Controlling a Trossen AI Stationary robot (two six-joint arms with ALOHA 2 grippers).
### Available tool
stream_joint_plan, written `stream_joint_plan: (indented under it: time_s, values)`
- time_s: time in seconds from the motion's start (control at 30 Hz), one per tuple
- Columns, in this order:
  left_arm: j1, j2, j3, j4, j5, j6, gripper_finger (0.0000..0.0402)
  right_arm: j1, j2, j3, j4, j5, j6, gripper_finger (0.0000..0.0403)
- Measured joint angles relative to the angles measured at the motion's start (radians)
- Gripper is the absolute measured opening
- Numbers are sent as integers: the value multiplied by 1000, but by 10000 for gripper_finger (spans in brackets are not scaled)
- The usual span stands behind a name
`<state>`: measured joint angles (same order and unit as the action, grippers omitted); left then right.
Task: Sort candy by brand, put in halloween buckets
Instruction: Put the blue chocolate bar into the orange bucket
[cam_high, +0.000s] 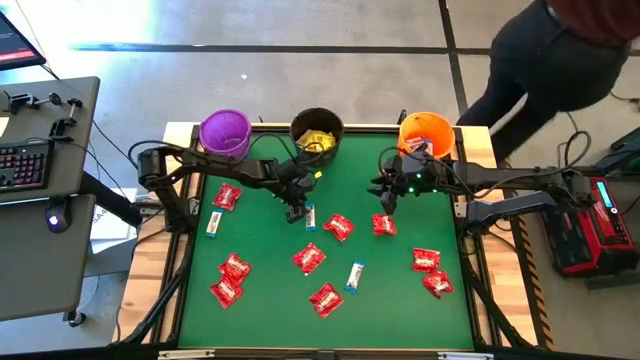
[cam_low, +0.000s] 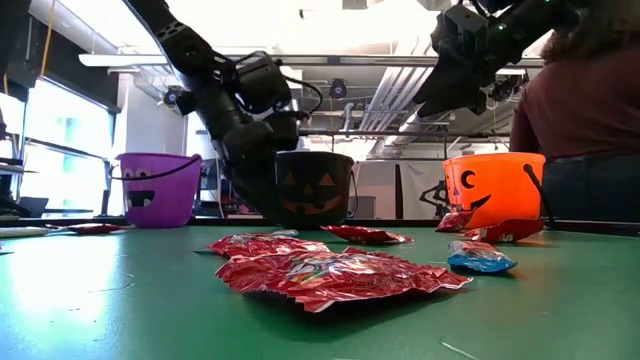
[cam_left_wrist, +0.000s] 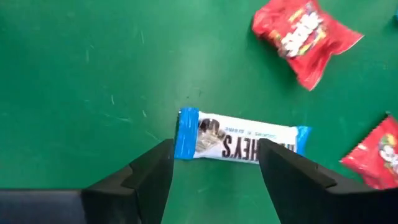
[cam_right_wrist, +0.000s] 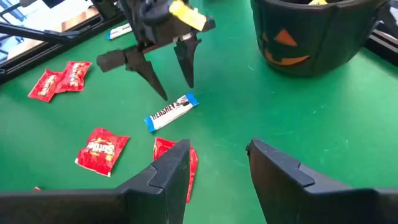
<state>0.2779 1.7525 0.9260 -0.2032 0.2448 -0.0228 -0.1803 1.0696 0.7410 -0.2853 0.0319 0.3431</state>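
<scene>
Left pincer (cam_left_wrist: 214, 171) (open) straddles half-hidden white-and-blue bar (cam_left_wrist: 239, 143).

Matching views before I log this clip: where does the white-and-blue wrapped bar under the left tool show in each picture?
High view: the white-and-blue wrapped bar lies at table centre, just below the open left tool.
Low view: cannot pick it out.
Left wrist view: lying flat between that tool's fingers.
Right wrist view: upper middle, beneath the left tool.
Shared landmark: the black round plastic pail.
</scene>
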Motion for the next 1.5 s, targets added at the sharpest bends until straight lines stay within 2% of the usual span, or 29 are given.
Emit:
stream_joint_plan:
  time_s: [0.3,0.4,0.53,0.77,0.83,0.93,1.17,1.33,1.5]
  values:
    - [0,64,3,14,13,2,225,0,40,0,7,21,20,152]
    - [-1,65,4,15,13,2,210,0,56,0,10,21,26,152]
    - [0,66,4,14,7,4,161,0,70,0,15,21,24,152]
    - [-5,68,2,11,38,59,28,0,72,0,17,21,20,152]
    - [-5,68,2,9,39,57,8,0,72,0,18,21,19,152]
    - [-4,66,4,6,39,52,5,0,72,0,18,16,25,152]
    - [6,68,62,2,59,-5,0,0,71,0,23,-40,155,152]
    - [5,68,106,-14,67,-61,2,21,72,0,24,-11,181,152]
    - [-25,67,155,-49,62,-109,43,55,71,0,24,51,181,152]
